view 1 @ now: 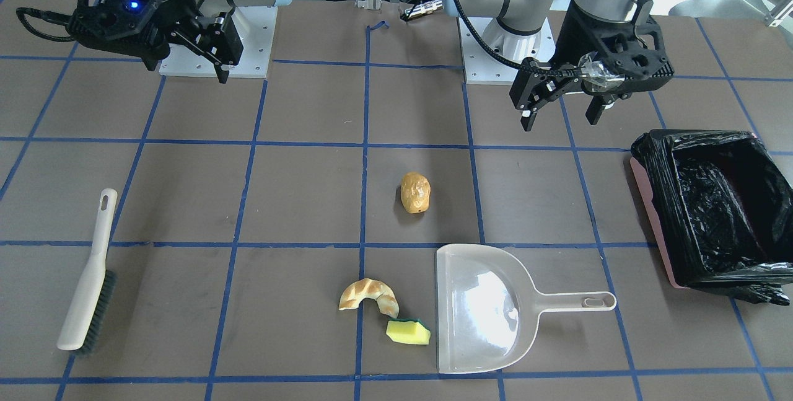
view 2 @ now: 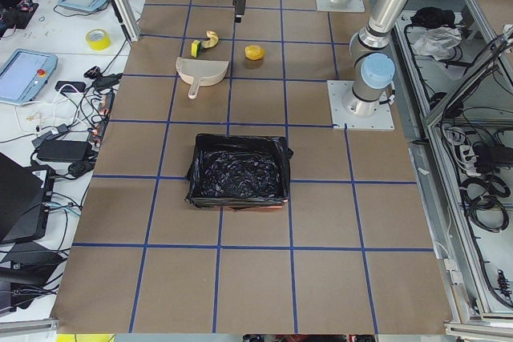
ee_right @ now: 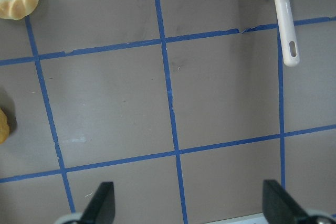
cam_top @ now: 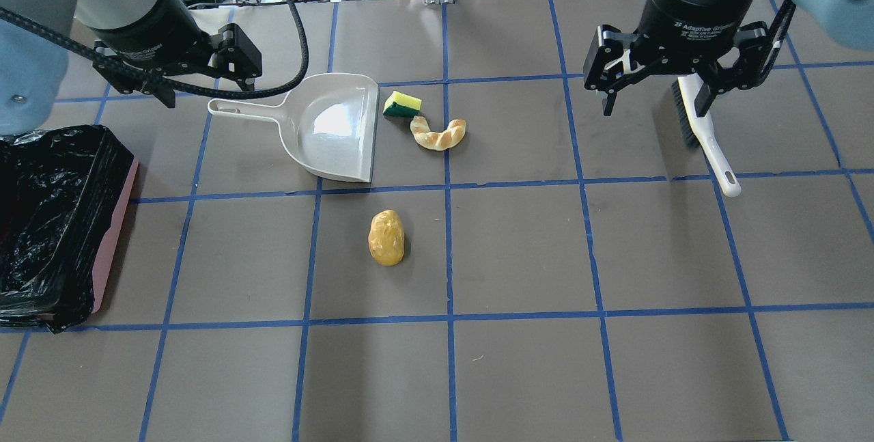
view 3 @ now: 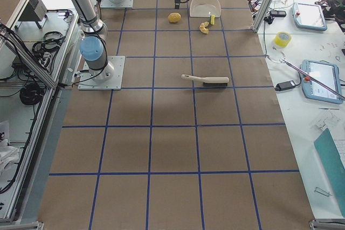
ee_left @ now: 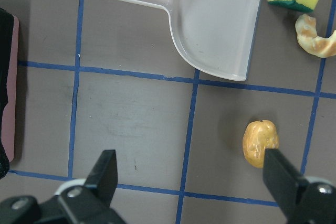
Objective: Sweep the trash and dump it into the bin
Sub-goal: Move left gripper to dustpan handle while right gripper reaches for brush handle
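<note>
The golden-brown potato lump (cam_top: 386,237) lies near the table's middle. The tan croissant piece (cam_top: 438,134) and the yellow sponge with a green edge (cam_top: 401,104) lie together beside the dustpan's mouth. The pink bin with a black bag (cam_top: 113,237) stands at the left edge. My left gripper (cam_top: 205,87) hovers open and empty above bare table between the bin and the potato. In its wrist view the potato (ee_left: 260,142) sits near one fingertip. My right gripper (cam_top: 655,104) hovers open and empty beside the brush. Its wrist view shows the croissant (ee_right: 20,1) at the corner.
A beige dustpan (cam_top: 328,128) lies flat, its mouth facing the sponge and its handle pointing toward the bin side. A white hand brush with dark bristles (cam_top: 707,134) lies at the right. Blue tape lines grid the brown table.
</note>
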`<move>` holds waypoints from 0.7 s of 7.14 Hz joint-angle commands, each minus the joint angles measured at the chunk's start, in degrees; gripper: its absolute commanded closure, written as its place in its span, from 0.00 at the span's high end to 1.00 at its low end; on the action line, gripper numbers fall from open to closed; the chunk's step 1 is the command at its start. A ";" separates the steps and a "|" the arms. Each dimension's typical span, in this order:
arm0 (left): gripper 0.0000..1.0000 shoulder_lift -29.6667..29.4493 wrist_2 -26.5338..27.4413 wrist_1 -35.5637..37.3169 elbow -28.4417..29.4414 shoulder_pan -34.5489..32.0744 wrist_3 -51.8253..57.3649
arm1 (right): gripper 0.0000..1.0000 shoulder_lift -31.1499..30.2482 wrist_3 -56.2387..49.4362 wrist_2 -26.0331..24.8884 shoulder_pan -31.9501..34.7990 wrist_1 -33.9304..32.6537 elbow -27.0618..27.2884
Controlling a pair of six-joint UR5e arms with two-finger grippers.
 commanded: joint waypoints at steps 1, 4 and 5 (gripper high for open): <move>1.00 0.00 0.08 0.00 0.09 0.00 0.09 | 1.00 -0.24 2.19 0.46 -0.05 0.60 -0.07; 1.00 -1.04 0.08 0.17 0.00 0.87 2.09 | 1.00 0.37 7.27 3.78 -0.31 -0.87 -0.51; 1.00 -2.45 0.16 2.61 -0.26 1.05 10.20 | 1.00 1.16 7.13 3.89 -1.18 -6.89 0.10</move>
